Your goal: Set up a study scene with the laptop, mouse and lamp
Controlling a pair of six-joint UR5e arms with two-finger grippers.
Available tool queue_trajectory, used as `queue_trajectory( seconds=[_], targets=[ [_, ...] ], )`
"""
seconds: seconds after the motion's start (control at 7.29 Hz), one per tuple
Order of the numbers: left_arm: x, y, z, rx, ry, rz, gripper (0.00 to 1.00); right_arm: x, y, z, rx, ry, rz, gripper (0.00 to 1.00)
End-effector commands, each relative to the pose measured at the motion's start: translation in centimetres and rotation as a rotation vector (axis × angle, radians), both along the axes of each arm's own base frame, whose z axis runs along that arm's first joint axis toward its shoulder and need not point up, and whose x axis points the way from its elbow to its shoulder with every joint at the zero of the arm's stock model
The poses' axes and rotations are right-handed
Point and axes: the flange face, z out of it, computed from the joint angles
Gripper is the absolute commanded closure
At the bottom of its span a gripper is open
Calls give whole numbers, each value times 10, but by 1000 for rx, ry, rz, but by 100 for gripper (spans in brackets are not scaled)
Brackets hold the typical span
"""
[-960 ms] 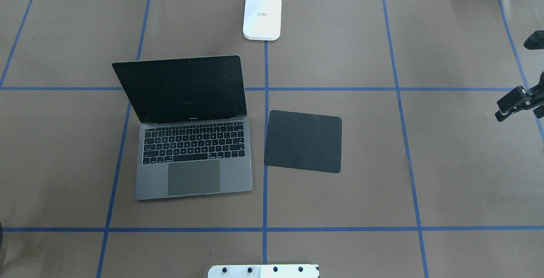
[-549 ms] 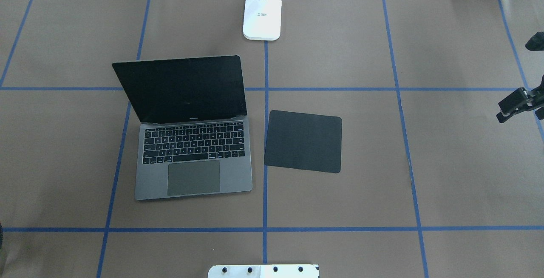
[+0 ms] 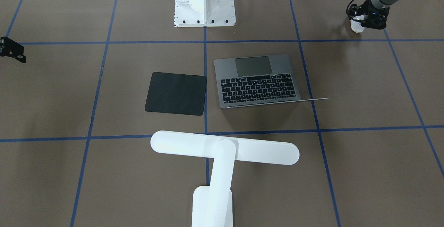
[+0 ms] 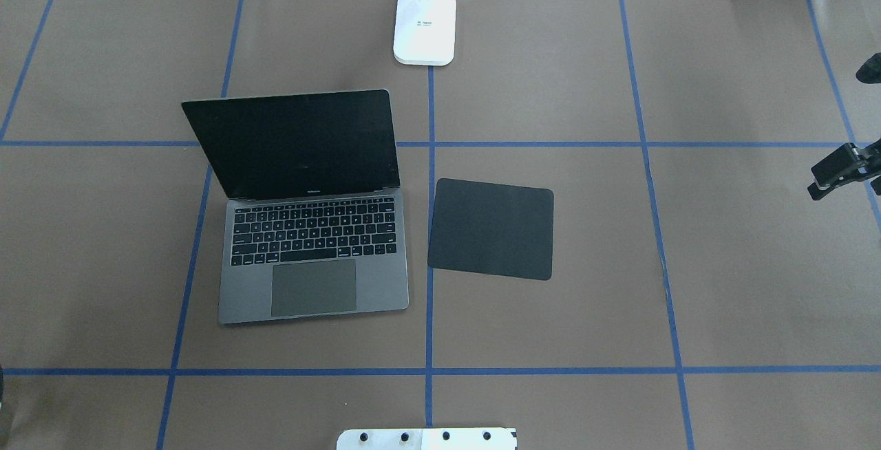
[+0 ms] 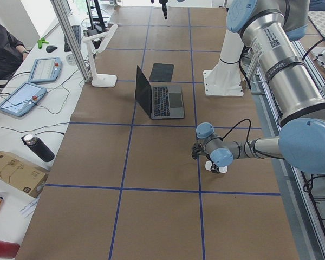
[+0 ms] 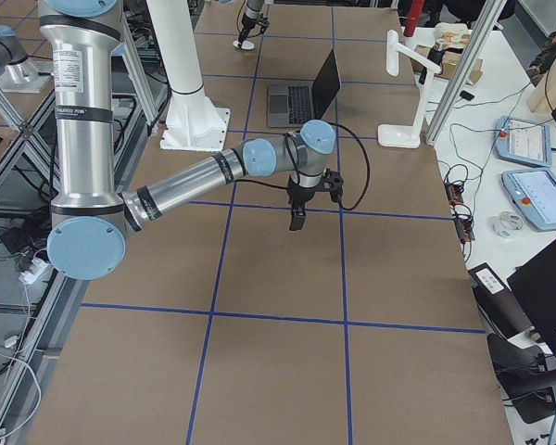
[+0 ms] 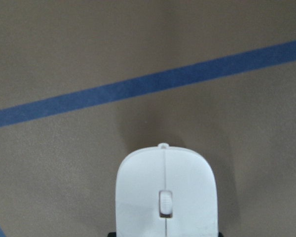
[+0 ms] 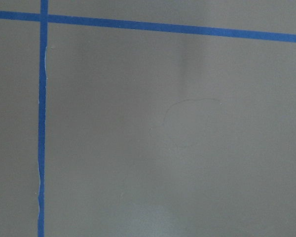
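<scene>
We have the table (image 4: 550, 312) covered in matte brown paper, gridded with blue tape. Laptop (image 4: 313, 257): slim dark-grey metal slab, black keys, smooth grey trackpad, lid up, screen dark and glossy. Lamp (image 3: 225, 149): all white and smooth, with a flat round-ended bar head on a straight arm and a rectangular base. It stands beyond the laptop's lid, off the lid's corner on the robot's right. Black pad (image 4: 491, 228): thin matte rectangle with rounded corners, lying flat just beside the laptop on the robot's right, not touching, slightly skewed.

Mouse (image 7: 165, 197): small glossy white oval with a centre seam and scroll wheel. It's well apart from the laptop toward the robot's left, nearer the robot than the trackpad edge.

Left arm runs in low and near level, wrist bent down, left gripper (image 3: 360, 20) right over the mouse. The jaws pinch it. Right arm is stretched out, right gripper (image 6: 298, 218) pointing straight down above the paper, well past the pad from the laptop. Its jaws are open.
</scene>
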Motion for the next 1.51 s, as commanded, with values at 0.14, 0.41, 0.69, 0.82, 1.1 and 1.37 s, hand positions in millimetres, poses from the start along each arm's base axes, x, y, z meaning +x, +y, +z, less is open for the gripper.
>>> queue_trajectory(
  seconds=[0.14, 0.41, 0.69, 0.82, 1.1, 1.37],
  targets=[
    [24, -12, -38, -25, 61, -58, 73, 0, 0, 0, 0, 0, 0, 0],
    [30, -20, -63, -22, 103, -83, 76, -1, 0, 1, -2, 1, -1, 0],
    [23, -46, -77, -3, 137, -165, 80, 0, 0, -1, 1, -2, 1, 0],
    [19, -59, -81, 3, 146, -208, 81, 0, -1, -1, 1, -2, 1, 0],
    [27, -86, -96, -6, 119, -262, 84, -1, -2, -2, 4, -4, 1, 0],
    [45, -114, -132, -13, 103, -285, 87, -2, -3, -3, 5, -4, 1, 0]
  ],
)
